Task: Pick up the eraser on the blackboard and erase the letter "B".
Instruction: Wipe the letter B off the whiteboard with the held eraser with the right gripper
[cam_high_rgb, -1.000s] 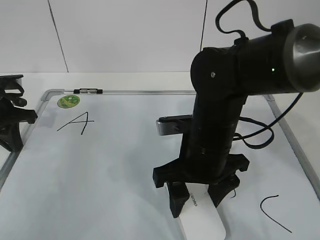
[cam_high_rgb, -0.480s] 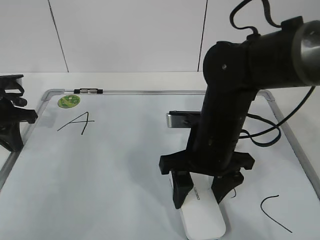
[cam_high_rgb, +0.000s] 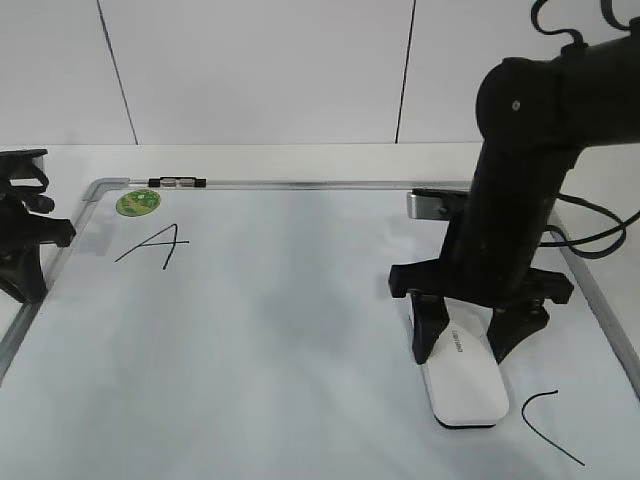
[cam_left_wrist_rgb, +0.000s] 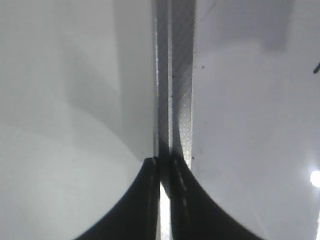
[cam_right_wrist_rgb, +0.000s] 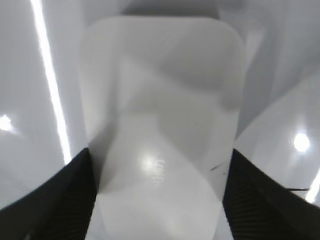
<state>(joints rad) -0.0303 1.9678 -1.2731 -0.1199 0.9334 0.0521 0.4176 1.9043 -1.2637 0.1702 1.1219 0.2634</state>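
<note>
The eraser lies flat on the board at about 5 o'clock in the exterior view, its near end pointing toward the camera and its dark underside down on the pale surface. The right tool stands over its far half with 1 black finger on each long side; in the right wrist view both fingers press against the sides of the eraser, so the tool is closed on it. Just beside the eraser, toward 4 o'clock, a black curved stroke runs across the board, apart from the eraser. No "B" can be made out on the visible part of the board. Farther back, the right arm rises from the tool toward 2 o'clock. At 10 o'clock the letter "A" is drawn on the board, with a round green sticker beyond it and a marker lying along the far frame. The left tool sits at 9 o'clock by the board's left frame; in the left wrist view its fingers are nearly together over the frame strip, holding nothing. The white desk shows beyond the board.
</note>
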